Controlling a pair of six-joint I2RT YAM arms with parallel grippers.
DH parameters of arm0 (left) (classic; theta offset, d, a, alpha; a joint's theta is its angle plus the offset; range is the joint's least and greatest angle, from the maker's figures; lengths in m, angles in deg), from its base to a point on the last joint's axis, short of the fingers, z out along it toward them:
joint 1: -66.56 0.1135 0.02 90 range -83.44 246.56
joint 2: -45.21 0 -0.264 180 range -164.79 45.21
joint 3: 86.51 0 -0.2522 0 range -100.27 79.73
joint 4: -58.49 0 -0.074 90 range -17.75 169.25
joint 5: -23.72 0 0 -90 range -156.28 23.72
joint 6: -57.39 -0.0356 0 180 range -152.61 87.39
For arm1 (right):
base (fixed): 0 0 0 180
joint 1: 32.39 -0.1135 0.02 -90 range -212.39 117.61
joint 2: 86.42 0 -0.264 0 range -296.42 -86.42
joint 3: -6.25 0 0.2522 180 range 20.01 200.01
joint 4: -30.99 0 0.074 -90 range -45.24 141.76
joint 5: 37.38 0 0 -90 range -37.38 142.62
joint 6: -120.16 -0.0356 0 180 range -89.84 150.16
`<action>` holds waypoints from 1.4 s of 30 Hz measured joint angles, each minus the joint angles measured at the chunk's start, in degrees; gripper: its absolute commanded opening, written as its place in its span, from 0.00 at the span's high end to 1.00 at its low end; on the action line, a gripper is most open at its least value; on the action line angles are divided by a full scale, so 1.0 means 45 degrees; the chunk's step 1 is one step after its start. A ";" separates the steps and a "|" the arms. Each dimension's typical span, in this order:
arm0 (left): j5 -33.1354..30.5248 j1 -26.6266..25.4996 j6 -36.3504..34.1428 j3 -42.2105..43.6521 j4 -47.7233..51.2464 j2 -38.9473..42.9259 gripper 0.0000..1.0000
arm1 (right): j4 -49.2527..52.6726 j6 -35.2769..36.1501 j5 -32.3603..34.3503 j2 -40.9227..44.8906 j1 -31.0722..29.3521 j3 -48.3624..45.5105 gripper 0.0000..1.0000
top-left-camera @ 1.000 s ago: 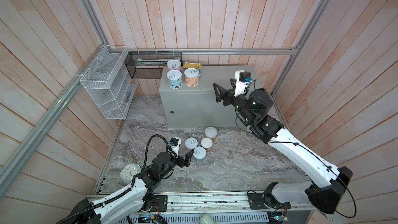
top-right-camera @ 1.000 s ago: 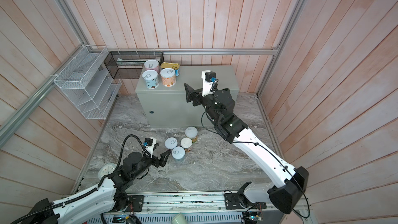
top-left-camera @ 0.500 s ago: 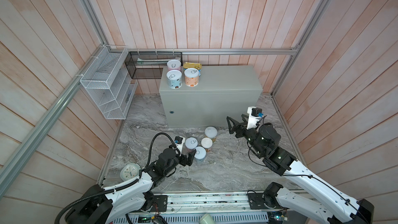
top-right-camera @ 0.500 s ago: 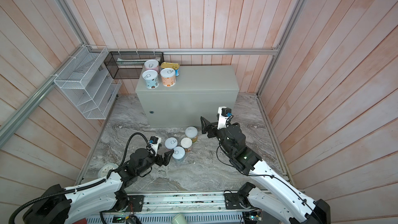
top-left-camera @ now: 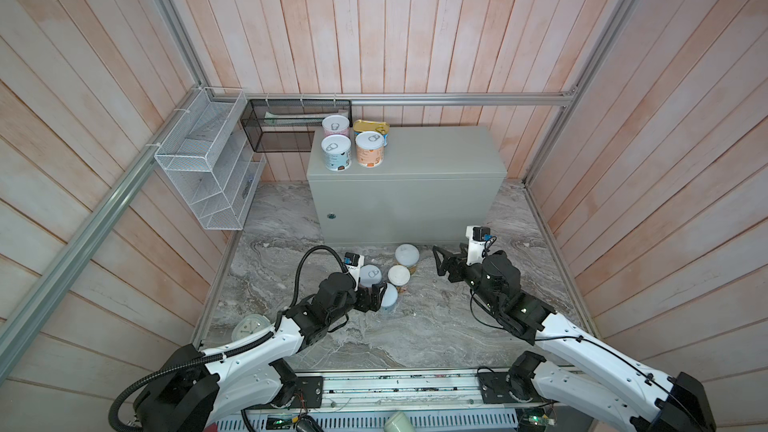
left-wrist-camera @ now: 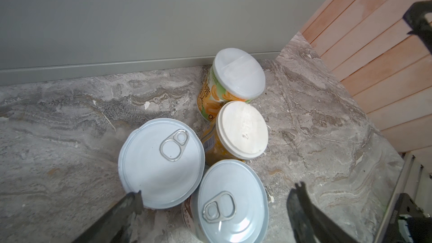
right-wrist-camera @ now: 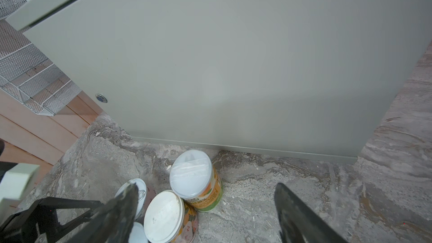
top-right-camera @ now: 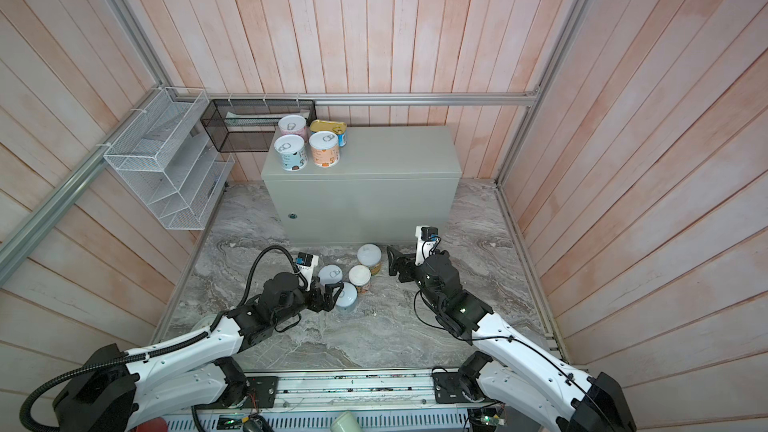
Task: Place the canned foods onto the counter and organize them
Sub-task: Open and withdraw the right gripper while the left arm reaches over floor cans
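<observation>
- Canned foods sit in two groups. Four are on the counter [top-left-camera: 415, 155], packed at its 10 o'clock corner: pink can [top-left-camera: 335, 127], gold tin [top-left-camera: 368, 125], blue-white can [top-left-camera: 336, 153], orange can [top-left-camera: 369, 150].
- Four more cluster on the marble floor [top-left-camera: 436, 326] at the counter's 6 o'clock: two white-lidded cans [top-left-camera: 406, 254] and two pull-tab cans [top-left-camera: 370, 275]. None has shifted since a second ago.
- Left gripper [top-left-camera: 372, 297], jaws spread wide, has slid forward from the cluster's 8 o'clock. In its wrist view the nearest pull-tab can [left-wrist-camera: 231, 206] lies between its fingers; contact cannot be told.
- Right gripper [top-left-camera: 437, 261] was raised at the counter's front top edge a second ago. It has dropped but is still well above the floor at the cluster's 3 o'clock, jaws apart, holding nothing, clear of the farther white-lidded can [right-wrist-camera: 191, 178].
</observation>
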 measured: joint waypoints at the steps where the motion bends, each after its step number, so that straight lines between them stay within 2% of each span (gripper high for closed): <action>1: -0.0073 -0.0039 0.0165 -0.0243 0.0389 -0.0029 0.00 | -0.0039 0.0010 -0.0044 0.0010 0.0000 -0.0005 0.09; 17: -0.1447 -0.1753 0.2030 -0.2846 0.4605 -0.2259 0.00 | -0.0384 0.0005 -0.1399 0.1880 0.0000 -0.1807 0.04; 32: -0.2025 -0.2909 0.1146 -0.5688 0.6445 -0.4677 0.00 | -0.0350 -0.0559 -0.1710 0.2030 0.0000 -0.2380 0.04; 42: -0.2545 -0.3118 0.0772 -0.6052 0.7558 -0.5051 0.00 | -0.0029 -0.1083 -0.1370 0.3055 0.0000 -0.2880 0.04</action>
